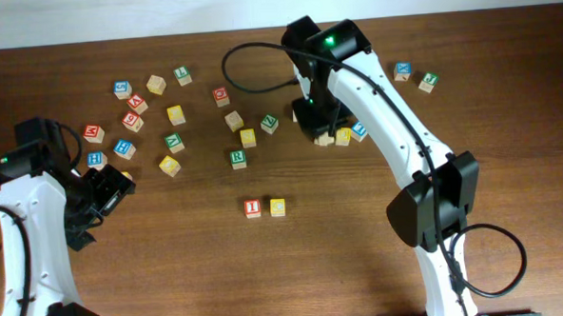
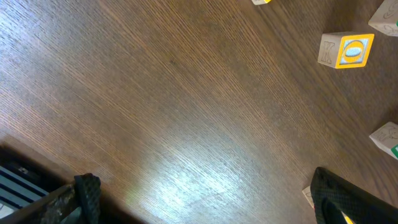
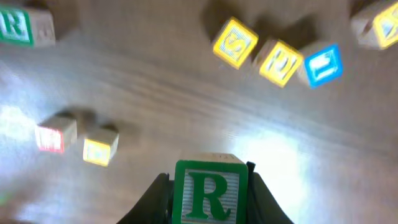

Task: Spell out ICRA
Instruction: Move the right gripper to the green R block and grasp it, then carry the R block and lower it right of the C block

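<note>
A red I block (image 1: 252, 209) and a yellow block (image 1: 278, 207) lie side by side on the table at front centre. They also show in the right wrist view, red (image 3: 53, 137) and yellow (image 3: 99, 149). My right gripper (image 1: 315, 123) is shut on a green R block (image 3: 208, 190) and holds it above the table. A second green R block (image 1: 238, 158) lies on the table and also shows in the right wrist view (image 3: 18, 25). My left gripper (image 1: 107, 196) is open and empty (image 2: 205, 205) well above bare wood.
Several loose letter blocks are scattered across the back left (image 1: 132, 120). Two yellow blocks (image 3: 235, 42) and a blue one (image 3: 323, 64) lie close to my right gripper. Two more blocks (image 1: 416, 76) lie at the back right. A yellow block (image 2: 348, 51) lies near my left gripper.
</note>
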{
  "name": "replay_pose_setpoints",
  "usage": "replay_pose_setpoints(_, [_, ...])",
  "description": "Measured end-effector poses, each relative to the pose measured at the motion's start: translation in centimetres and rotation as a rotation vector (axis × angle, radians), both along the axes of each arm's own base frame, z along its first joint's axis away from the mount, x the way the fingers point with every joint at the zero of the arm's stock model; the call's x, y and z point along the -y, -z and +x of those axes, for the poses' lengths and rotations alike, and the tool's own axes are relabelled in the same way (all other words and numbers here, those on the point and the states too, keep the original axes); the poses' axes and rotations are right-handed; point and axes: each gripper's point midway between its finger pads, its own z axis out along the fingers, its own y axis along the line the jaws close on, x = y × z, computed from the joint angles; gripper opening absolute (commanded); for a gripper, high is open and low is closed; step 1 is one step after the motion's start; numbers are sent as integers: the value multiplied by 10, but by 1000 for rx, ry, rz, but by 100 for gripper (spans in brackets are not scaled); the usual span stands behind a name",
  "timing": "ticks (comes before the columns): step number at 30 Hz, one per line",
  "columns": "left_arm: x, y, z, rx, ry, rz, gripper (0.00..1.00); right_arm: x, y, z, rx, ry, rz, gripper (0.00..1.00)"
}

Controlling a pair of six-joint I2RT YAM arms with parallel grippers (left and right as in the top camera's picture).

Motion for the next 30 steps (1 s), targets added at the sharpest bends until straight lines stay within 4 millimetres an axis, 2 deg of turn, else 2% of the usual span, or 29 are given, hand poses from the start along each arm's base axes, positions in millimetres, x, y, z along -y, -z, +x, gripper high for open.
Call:
replay_pose_setpoints(3, [0, 0, 0, 0, 0, 0, 99, -7, 11, -19, -70, -8, -14, 20])
replay_pose_setpoints(5, [0, 0, 0, 0, 0, 0, 99, -17, 26, -37, -128, -36, -32, 20])
replay_pose_setpoints(6, [0, 0, 0, 0, 0, 0, 99, -24, 39, -53, -175, -56, -57, 20])
replay_pose_setpoints(10, [0, 0, 0, 0, 0, 0, 99, -50, 71, -90, -238, -125, -98, 20])
replay_pose_setpoints(12, [0, 0, 0, 0, 0, 0, 99, -57, 82, -91, -226, -118, -90, 20])
replay_pose_setpoints(16, [0, 0, 0, 0, 0, 0, 99, -68, 91, -68, -139, -34, -34, 20])
replay_pose_setpoints(19, [0, 0, 0, 0, 0, 0, 99, -69, 92, -60, -116, 6, -18, 20])
replay_pose_setpoints(21, [0, 0, 0, 0, 0, 0, 99, -68, 96, -60, -118, 21, -22, 20])
replay_pose_setpoints(24, [0, 0, 0, 0, 0, 0, 99, -61, 116, -65, -126, 53, -50, 20])
replay_pose_setpoints(30, [0, 0, 0, 0, 0, 0, 99, -60, 120, -64, -122, 74, -51, 20])
